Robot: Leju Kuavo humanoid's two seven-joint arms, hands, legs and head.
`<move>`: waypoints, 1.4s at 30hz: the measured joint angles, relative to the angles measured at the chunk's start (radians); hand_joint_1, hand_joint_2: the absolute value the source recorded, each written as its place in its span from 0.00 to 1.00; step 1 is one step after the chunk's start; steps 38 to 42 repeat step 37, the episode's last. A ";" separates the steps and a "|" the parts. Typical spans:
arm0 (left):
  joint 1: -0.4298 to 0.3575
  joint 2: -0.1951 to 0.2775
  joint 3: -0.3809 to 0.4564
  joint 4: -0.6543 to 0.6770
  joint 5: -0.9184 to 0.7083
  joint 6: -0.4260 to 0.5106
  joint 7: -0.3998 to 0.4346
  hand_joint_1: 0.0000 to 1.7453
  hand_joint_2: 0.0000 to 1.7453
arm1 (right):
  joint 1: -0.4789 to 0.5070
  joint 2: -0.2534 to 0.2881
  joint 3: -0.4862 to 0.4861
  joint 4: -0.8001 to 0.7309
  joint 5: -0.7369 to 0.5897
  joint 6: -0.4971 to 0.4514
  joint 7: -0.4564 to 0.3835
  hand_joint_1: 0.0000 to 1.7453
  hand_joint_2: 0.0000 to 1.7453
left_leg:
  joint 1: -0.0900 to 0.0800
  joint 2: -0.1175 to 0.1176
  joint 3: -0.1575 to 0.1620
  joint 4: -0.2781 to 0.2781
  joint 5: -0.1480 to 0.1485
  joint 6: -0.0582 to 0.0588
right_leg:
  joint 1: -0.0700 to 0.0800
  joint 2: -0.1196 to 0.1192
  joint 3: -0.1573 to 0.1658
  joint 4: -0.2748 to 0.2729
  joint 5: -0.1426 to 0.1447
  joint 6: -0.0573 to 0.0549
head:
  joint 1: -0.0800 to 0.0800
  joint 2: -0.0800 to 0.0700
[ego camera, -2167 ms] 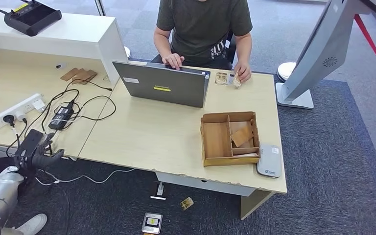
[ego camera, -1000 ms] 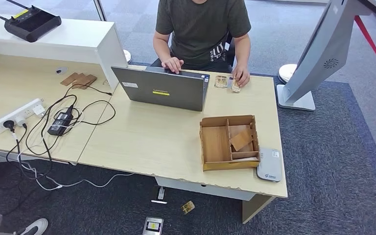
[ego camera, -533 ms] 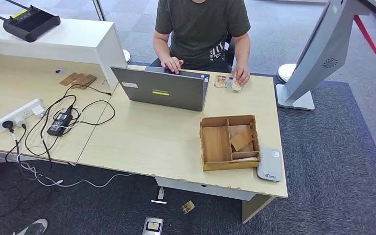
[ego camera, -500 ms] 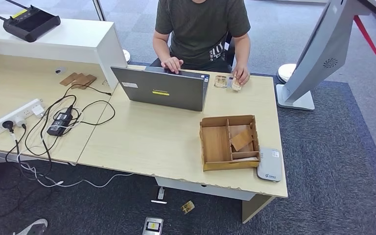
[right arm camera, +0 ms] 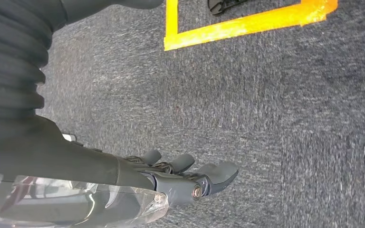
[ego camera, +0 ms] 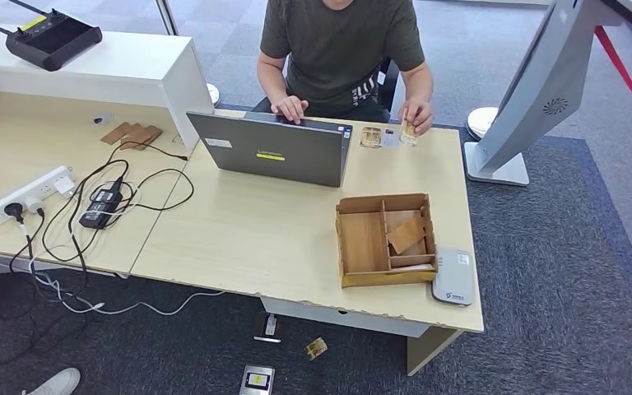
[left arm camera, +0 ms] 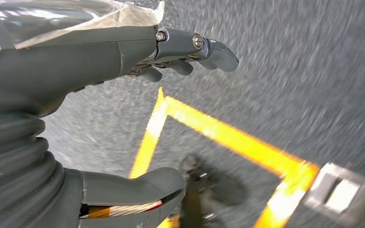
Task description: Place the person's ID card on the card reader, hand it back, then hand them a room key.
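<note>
A person in a dark shirt (ego camera: 337, 41) sits behind the desk. One of their hands rests on the laptop, and the other holds a small tan card (ego camera: 409, 128) upright just above the desk's far edge. The grey card reader (ego camera: 453, 276) lies at the near right corner of the desk. Beside it stands a wooden divided box (ego camera: 362, 243) with tan key cards (ego camera: 406, 233) in its right compartments. My left hand (left arm camera: 123, 47) hangs over the carpet, fingers straight, thumb apart, holding nothing. My right hand (right arm camera: 138, 180) hangs the same way, also holding nothing.
A grey laptop (ego camera: 271, 150) stands open at the desk's far middle. A power strip (ego camera: 25, 191), adapter and cables lie on the left desk. A white kiosk base (ego camera: 498, 160) stands right of the desk. Small objects lie on the carpet under the near edge.
My left arm has dropped out of the head view since the earliest frame. The person's hand has lifted the tan card off the desk and moved it slightly right.
</note>
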 joint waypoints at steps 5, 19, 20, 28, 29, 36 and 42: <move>-0.001 -0.005 -0.029 0.001 -0.064 -0.088 0.021 0.00 1.00 | 0.000 -0.011 -0.003 0.000 -0.019 0.000 0.006 0.00 1.00 | 0.000 0.000 0.000 0.000 0.000 0.000 | 0.000 0.000 0.000 0.000 0.000 0.000 | 0.000 0.000; -0.031 -0.010 -0.062 -0.003 -0.056 -0.157 -0.033 0.00 1.00 | 0.002 -0.013 -0.009 0.002 -0.001 0.040 0.046 0.00 1.00 | 0.001 0.000 0.000 0.000 0.001 0.000 | 0.001 0.000 0.000 0.000 0.000 0.000 | 0.000 0.000; -0.040 -0.004 -0.062 -0.007 -0.048 -0.160 -0.020 0.00 1.00 | 0.002 -0.011 -0.009 0.002 0.003 0.040 0.042 0.00 1.00 | 0.001 0.000 0.000 0.000 0.001 0.000 | 0.001 0.000 0.001 0.000 0.000 0.000 | 0.000 0.000; -0.059 0.050 -0.027 -0.043 0.162 -0.128 -0.037 0.00 1.00 | 0.003 0.010 -0.009 0.005 0.016 0.014 0.021 0.00 1.00 | 0.003 0.000 0.001 0.000 0.001 0.000 | 0.002 0.000 0.001 0.000 0.000 0.000 | 0.000 0.000; -0.060 0.056 -0.019 -0.063 0.180 -0.109 -0.011 0.00 1.00 | 0.003 0.013 -0.009 0.005 0.018 0.012 0.022 0.00 1.00 | 0.003 0.000 0.001 0.000 0.001 0.000 | 0.003 0.000 0.001 0.000 0.000 0.000 | 0.000 0.000; -0.040 0.081 0.007 -0.230 0.196 0.001 0.154 0.00 1.00 | 0.003 0.033 -0.010 0.005 0.031 0.007 0.034 0.00 1.00 | 0.003 0.000 0.001 0.000 0.001 0.000 | 0.003 0.000 0.001 0.000 0.000 0.000 | 0.000 0.000; -0.037 0.082 0.007 -0.240 0.194 0.004 0.160 0.00 1.00 | 0.003 0.034 -0.010 0.005 0.032 0.007 0.034 0.00 1.00 | 0.003 0.000 0.001 0.000 0.001 0.000 | 0.003 0.000 0.001 0.000 0.000 0.000 | 0.000 0.000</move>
